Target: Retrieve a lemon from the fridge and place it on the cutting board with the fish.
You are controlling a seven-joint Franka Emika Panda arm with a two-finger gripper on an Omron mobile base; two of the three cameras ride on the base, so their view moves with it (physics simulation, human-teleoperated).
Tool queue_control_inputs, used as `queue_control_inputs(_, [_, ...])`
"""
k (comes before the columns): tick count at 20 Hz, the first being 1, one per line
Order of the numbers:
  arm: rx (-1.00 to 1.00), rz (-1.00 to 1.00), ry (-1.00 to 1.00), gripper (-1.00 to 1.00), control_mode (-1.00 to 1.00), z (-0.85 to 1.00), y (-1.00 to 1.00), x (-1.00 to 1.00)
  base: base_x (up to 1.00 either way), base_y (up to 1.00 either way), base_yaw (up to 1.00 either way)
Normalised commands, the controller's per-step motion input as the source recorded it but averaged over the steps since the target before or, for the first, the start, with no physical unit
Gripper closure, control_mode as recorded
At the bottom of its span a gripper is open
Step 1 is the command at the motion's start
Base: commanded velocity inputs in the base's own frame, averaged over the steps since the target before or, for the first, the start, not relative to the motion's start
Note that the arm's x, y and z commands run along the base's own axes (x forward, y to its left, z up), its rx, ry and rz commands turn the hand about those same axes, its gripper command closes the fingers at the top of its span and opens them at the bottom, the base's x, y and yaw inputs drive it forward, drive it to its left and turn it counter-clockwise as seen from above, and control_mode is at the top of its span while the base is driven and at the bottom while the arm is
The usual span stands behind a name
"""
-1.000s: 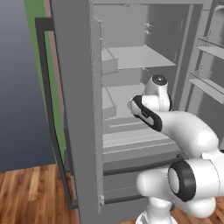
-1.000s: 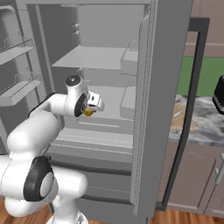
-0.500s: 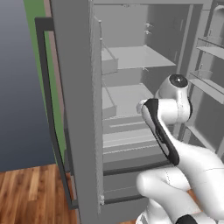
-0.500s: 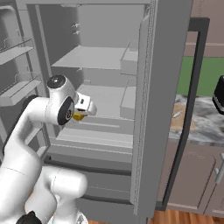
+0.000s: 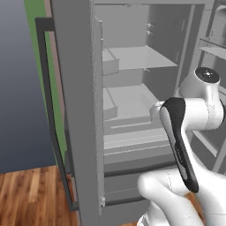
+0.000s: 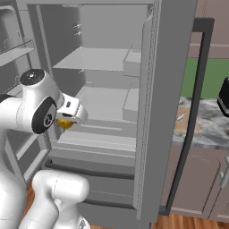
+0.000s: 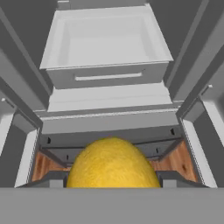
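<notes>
The lemon (image 6: 65,124) is a small yellow fruit clamped in my gripper (image 6: 68,120), which is shut on it in front of the open fridge (image 6: 107,103), left of its middle shelves. In the hand view the lemon (image 7: 113,164) bulges up between the fingertips, below the fridge's (image 7: 109,65) inner drawer and in front of the lower drawers. In the left base view my own arm stands before the fridge (image 5: 128,101). The tan cutting board (image 6: 184,120) lies on the counter past the right door, with a small pale fish (image 6: 180,117) on it.
The right fridge door (image 6: 161,89) stands open with its long dark handle (image 6: 197,89) between me and the marbled counter (image 6: 210,132). A black appliance (image 6: 223,96) sits at the counter's far right. The brown cabinets (image 6: 201,179) are below. The left door's bins (image 6: 13,53) flank my arm.
My arm has drawn back out of the fridge, towards the left in the right base view, carrying the lemon with it. The grip has stayed the same.
</notes>
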Motion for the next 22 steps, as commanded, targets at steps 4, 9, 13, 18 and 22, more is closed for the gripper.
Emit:
queue_control_inputs(4, [0.0, -0.01, 0.0, 1.0, -1.0, 0.0, 0.04, -0.87, 0.0, 0.0, 0.0])
queue_control_inputs(9, [-0.01, 0.0, 0.0, 1.0, -1.0, -0.07, 0.02, -0.64, 0.0, 0.0, 0.0])
queue_control_inputs(13, [-0.11, -0.01, 0.0, 1.0, -1.0, 0.0, 0.0, -0.39, 0.0, 0.0, 0.0])
queue_control_inputs(18, [-0.09, -0.01, 0.03, 1.0, -1.0, 0.0, 0.01, -0.05, 0.0, 0.0, 0.0])
queue_control_inputs(22, [0.0, 0.0, 0.0, 1.0, -1.0, 0.0, 0.0, 0.0, 0.0, 0.0, 0.0])
